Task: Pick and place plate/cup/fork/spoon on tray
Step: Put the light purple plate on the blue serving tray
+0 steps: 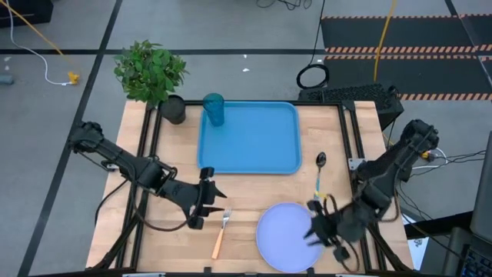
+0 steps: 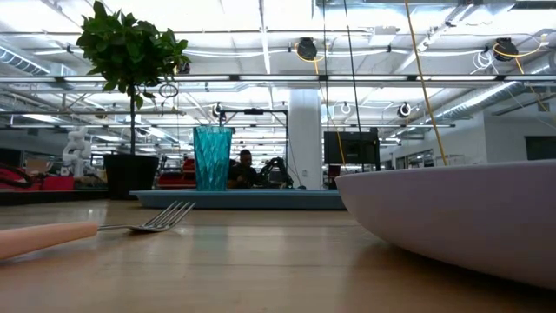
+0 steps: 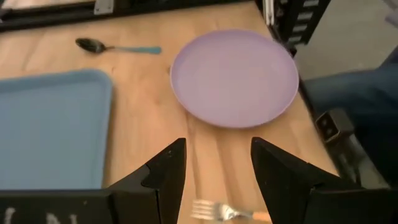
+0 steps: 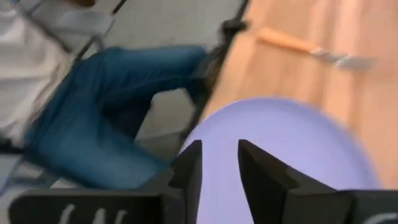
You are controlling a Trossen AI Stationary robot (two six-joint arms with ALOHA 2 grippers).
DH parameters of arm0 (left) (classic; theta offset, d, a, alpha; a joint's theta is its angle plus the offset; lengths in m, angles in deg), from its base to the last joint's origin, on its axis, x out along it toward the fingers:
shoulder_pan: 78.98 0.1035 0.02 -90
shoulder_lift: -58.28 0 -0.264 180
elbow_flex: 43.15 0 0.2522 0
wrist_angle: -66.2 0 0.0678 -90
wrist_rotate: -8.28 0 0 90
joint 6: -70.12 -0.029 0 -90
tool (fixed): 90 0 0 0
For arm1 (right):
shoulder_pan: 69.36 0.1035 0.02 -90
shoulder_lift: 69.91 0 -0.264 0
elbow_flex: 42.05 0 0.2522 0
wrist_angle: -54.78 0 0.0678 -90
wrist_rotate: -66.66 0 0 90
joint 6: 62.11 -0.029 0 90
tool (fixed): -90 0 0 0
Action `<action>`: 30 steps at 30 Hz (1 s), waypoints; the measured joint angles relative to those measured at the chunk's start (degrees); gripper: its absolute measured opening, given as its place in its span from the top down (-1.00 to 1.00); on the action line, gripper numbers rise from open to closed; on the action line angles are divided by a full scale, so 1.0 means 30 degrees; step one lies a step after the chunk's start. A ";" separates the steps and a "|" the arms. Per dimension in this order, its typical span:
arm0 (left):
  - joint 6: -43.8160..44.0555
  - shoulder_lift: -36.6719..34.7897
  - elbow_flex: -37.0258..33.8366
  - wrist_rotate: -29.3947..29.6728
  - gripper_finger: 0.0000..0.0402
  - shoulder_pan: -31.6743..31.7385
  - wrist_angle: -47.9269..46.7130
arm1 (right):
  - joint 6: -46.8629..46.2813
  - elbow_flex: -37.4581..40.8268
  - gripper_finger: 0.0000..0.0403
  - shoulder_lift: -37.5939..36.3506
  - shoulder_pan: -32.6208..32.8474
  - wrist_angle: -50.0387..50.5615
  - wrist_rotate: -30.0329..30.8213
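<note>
Grippers are both hovering near the plate [image 1: 286, 236]: right gripper [image 4: 219, 163] narrowly parted over its rim, left gripper [image 3: 217, 167] about half open between plate and tray [image 1: 250, 138], above the fork [image 1: 221, 231].

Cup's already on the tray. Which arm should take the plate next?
Right, probably. The right hand sits at the plate edge with fingers open, and its wrist view looks down on the plate. The left hand hangs open over the fork, with bare table between it and the plate.

cup [image 1: 214, 108] blocking tray [image 1: 254, 146] corner, rest open
</note>
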 joint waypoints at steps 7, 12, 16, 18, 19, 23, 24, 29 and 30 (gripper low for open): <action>0.0322 -0.0005 -0.0033 0.1075 0.08 -0.0284 0.1339 | 0.0030 0.0013 0.27 0.1140 0.1857 0.0175 -0.0225; 0.0427 0.0184 -0.0032 0.1287 0.08 -0.0266 0.2206 | -0.0051 0.0353 0.20 0.1863 0.2630 0.0132 -0.0196; 0.0057 0.0625 -0.0033 0.1917 0.08 -0.0235 0.2704 | -0.0272 0.0665 0.21 0.2644 0.2819 -0.0055 -0.0189; -0.0195 0.0909 -0.0026 0.1967 0.08 -0.0116 0.3233 | -0.0269 0.0740 0.23 0.3121 0.2816 -0.0027 -0.0175; -0.0365 0.1096 -0.0026 0.1968 0.08 -0.0064 0.3413 | -0.0215 0.0790 0.23 0.3400 0.2806 0.0040 -0.0180; -0.0823 0.1601 -0.0033 0.1956 0.08 0.0164 0.3657 | -0.0086 0.0943 0.24 0.4491 0.2804 0.0113 -0.0250; -0.0832 0.1673 -0.0027 0.1956 0.08 0.0234 0.3729 | -0.0075 0.0996 0.24 0.4685 0.2804 0.0104 -0.0255; -0.0856 0.1731 -0.0031 0.1948 0.08 0.0624 0.3678 | -0.0782 0.1647 0.24 0.5241 0.2804 -0.0190 -0.0805; -0.0856 0.1727 -0.0026 0.1949 0.08 0.0699 0.3697 | -0.1056 0.1887 0.24 0.5220 0.2804 -0.0382 -0.0908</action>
